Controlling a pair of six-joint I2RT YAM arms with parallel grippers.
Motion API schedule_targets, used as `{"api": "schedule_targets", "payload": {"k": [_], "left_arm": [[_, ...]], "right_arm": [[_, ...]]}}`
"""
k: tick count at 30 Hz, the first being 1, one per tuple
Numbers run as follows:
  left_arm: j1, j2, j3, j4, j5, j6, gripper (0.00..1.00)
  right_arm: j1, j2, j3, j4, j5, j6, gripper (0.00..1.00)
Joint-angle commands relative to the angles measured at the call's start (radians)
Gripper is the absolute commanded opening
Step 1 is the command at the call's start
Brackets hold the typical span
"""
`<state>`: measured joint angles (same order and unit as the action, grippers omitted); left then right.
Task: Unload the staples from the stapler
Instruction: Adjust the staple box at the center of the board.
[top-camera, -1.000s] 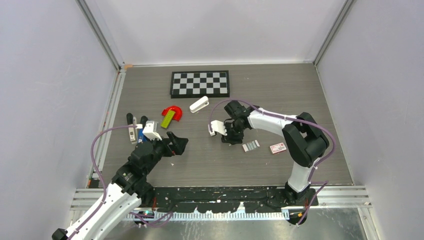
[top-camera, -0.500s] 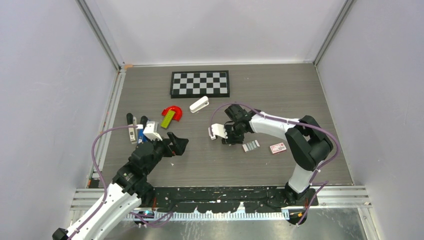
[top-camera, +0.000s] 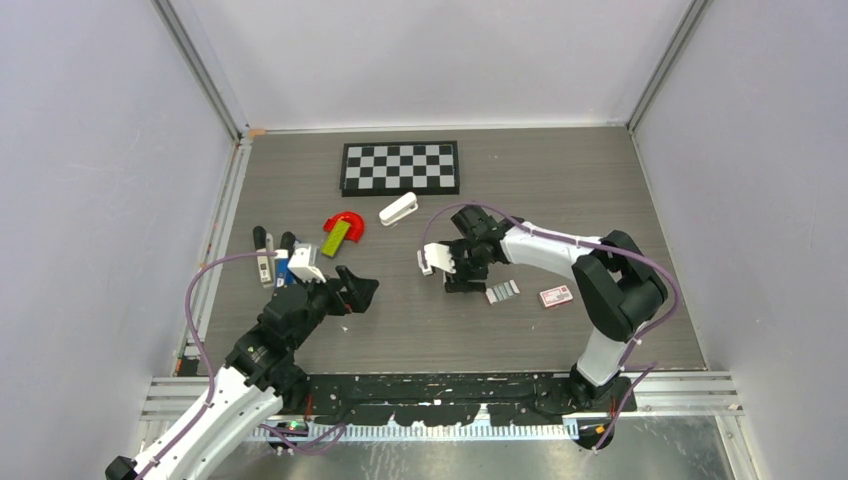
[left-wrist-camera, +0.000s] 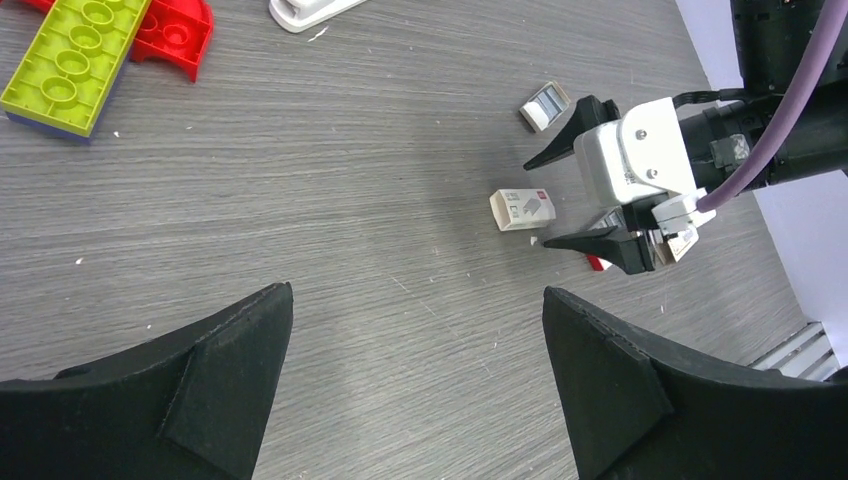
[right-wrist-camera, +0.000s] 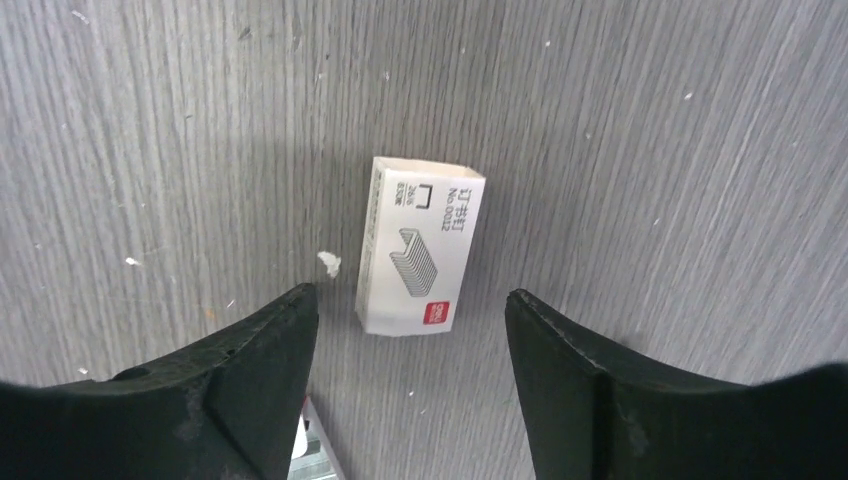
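The white stapler lies left of centre, in plain view; no staples show in it. My left gripper (top-camera: 352, 288) (left-wrist-camera: 416, 292) is wide open over bare table, in front and to the left of the stapler. My right gripper (top-camera: 455, 272) (right-wrist-camera: 410, 295) (left-wrist-camera: 536, 203) is open at mid-table. A small white staple box (right-wrist-camera: 420, 245) (left-wrist-camera: 515, 206) lies flat on the wood just ahead of its fingertips and touches neither finger. A silvery strip (top-camera: 502, 291) lies just right of that gripper.
A checkerboard (top-camera: 400, 166) lies at the back. A white stapler (top-camera: 398, 210), a red piece (top-camera: 352, 221) and a green brick (top-camera: 337, 237) are left of centre. Dark pens (top-camera: 260, 238) lie by the left rail. A red-and-white box (top-camera: 556, 296) is at the right.
The right gripper's jaws have spread wider and it has shifted slightly over the white box. The left arm has not moved.
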<state>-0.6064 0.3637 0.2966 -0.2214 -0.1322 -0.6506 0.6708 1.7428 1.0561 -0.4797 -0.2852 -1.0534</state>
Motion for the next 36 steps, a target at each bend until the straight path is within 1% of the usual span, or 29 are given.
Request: {"api": "schedule_targets", "payload": {"k": [1, 5, 7, 10, 11, 14, 16, 18, 19, 22, 25, 28, 33, 36], "left_arm": [[0.003, 0.014, 0.005, 0.055, 0.036, 0.026, 0.98], [0.002, 0.076, 0.021, 0.112, 0.086, 0.078, 1.0], [0.002, 0.132, 0.03, 0.177, 0.119, 0.105, 1.0], [0.003, 0.265, 0.048, 0.315, 0.207, 0.137, 1.0], [0.002, 0.342, 0.062, 0.367, 0.252, 0.148, 1.0], [0.003, 0.535, 0.113, 0.513, 0.352, 0.183, 1.0], [0.003, 0.659, 0.164, 0.591, 0.414, 0.209, 1.0], [0.003, 0.763, 0.21, 0.66, 0.475, 0.259, 1.0], [0.002, 0.807, 0.226, 0.69, 0.484, 0.276, 1.0], [0.001, 0.909, 0.27, 0.755, 0.496, 0.343, 1.0], [-0.007, 0.986, 0.314, 0.766, 0.488, 0.372, 1.0], [-0.036, 1.056, 0.357, 0.758, 0.445, 0.414, 1.0], [-0.087, 1.196, 0.516, 0.643, 0.366, 0.502, 1.0], [-0.115, 1.298, 0.628, 0.566, 0.342, 0.569, 1.0]], "right_arm": [[-0.034, -0.086, 0.028, -0.056, -0.091, 0.043, 0.76], [-0.085, -0.157, 0.084, -0.166, -0.195, 0.074, 0.86], [-0.105, -0.179, 0.121, -0.237, -0.228, 0.096, 0.88], [-0.166, -0.204, 0.177, -0.314, -0.314, 0.176, 0.89], [-0.199, -0.21, 0.193, -0.325, -0.35, 0.22, 0.89], [-0.321, -0.209, 0.223, -0.305, -0.499, 0.391, 0.87], [-0.393, -0.199, 0.226, -0.266, -0.56, 0.501, 0.85], [-0.447, -0.187, 0.213, -0.202, -0.588, 0.619, 0.83], [-0.465, -0.18, 0.211, -0.182, -0.592, 0.658, 0.82], [-0.502, -0.151, 0.22, -0.158, -0.579, 0.723, 0.8], [-0.526, -0.135, 0.228, -0.15, -0.571, 0.764, 0.79], [-0.545, -0.118, 0.23, -0.14, -0.562, 0.791, 0.79], [-0.575, -0.087, 0.232, -0.116, -0.522, 0.841, 0.76], [-0.601, -0.079, 0.234, -0.102, -0.514, 0.878, 0.7]]}}
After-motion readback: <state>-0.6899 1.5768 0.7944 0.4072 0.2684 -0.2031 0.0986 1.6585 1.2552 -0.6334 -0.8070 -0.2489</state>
